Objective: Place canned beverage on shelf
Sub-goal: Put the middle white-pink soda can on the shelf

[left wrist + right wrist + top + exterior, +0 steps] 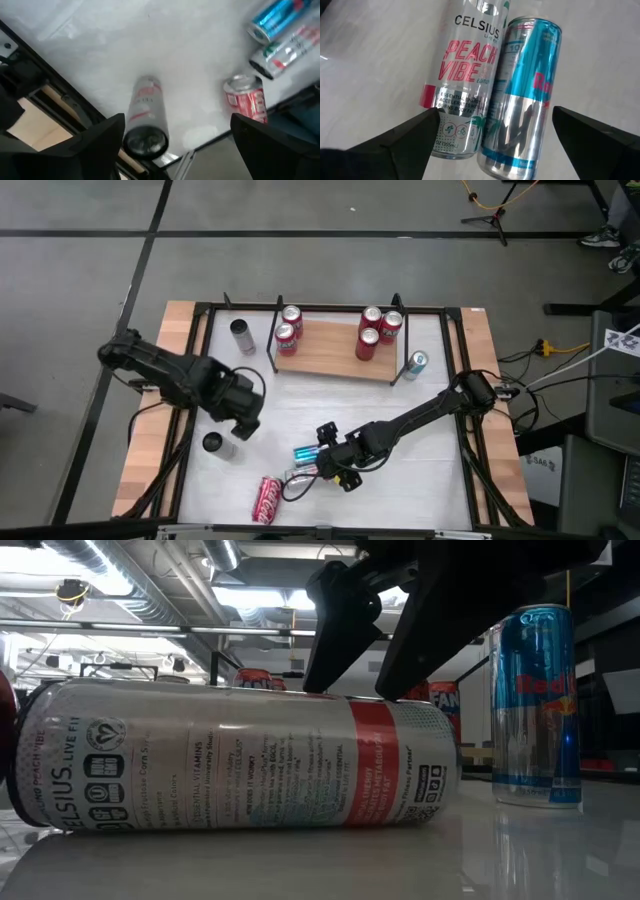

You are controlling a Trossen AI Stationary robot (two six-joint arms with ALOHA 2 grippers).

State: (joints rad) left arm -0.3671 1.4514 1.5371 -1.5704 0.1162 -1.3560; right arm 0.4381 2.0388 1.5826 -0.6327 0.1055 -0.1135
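Two lying cans (465, 80), perhaps touching

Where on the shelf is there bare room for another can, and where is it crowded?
The shelf is bare in its middle, between the two red cans at its left end and the three red cans at its right end. Both ends are taken. On the tabletop, the front is crowded around the open right gripper, where the Celsius can and blue can lie touching.
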